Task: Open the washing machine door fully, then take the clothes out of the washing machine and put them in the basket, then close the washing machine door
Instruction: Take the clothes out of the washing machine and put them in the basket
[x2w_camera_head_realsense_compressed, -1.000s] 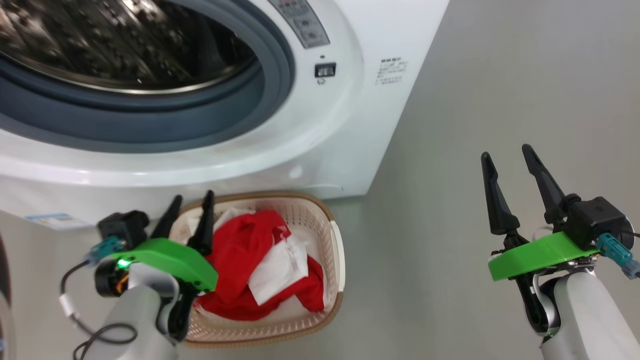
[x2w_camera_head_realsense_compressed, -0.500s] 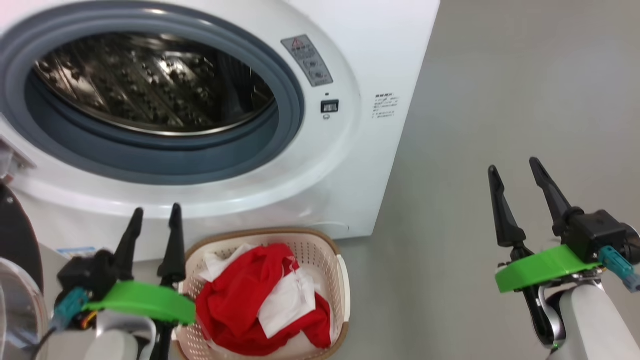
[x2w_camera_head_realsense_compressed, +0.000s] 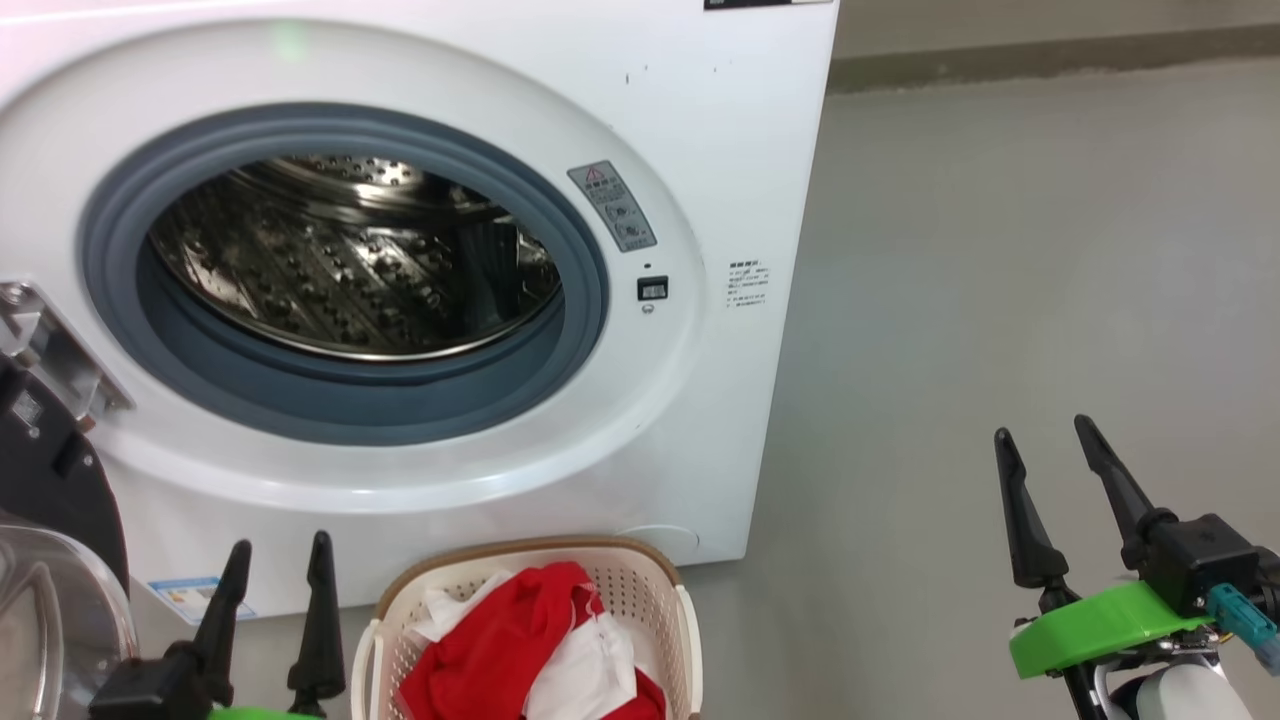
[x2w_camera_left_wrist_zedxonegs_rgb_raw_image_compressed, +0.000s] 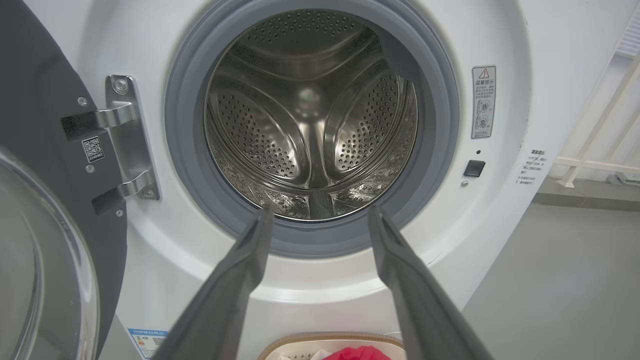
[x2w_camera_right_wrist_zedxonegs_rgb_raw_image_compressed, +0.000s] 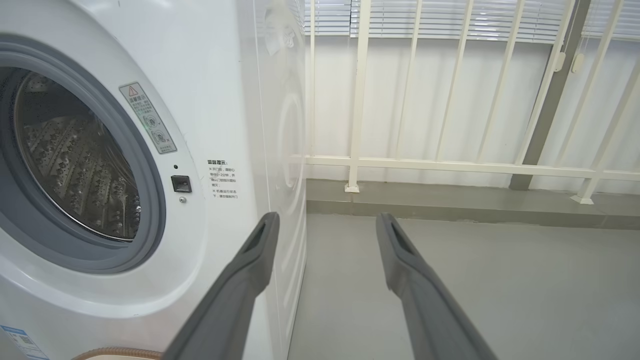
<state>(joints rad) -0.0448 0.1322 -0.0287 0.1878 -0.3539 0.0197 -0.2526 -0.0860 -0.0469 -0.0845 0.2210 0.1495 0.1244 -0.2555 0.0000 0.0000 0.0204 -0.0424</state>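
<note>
Now the washing machine door hangs swung open at the 9 o'clock side of the washing machine, whose steel drum shows through the grey gasket. The basket sits at 6 o'clock below the opening, close against the machine's front, with the red-and-white clothes heaped inside it. The left gripper at 7 o'clock, just beside the basket, and the right gripper at 4 o'clock over the floor, both have fingers spread and hold nothing.
</note>
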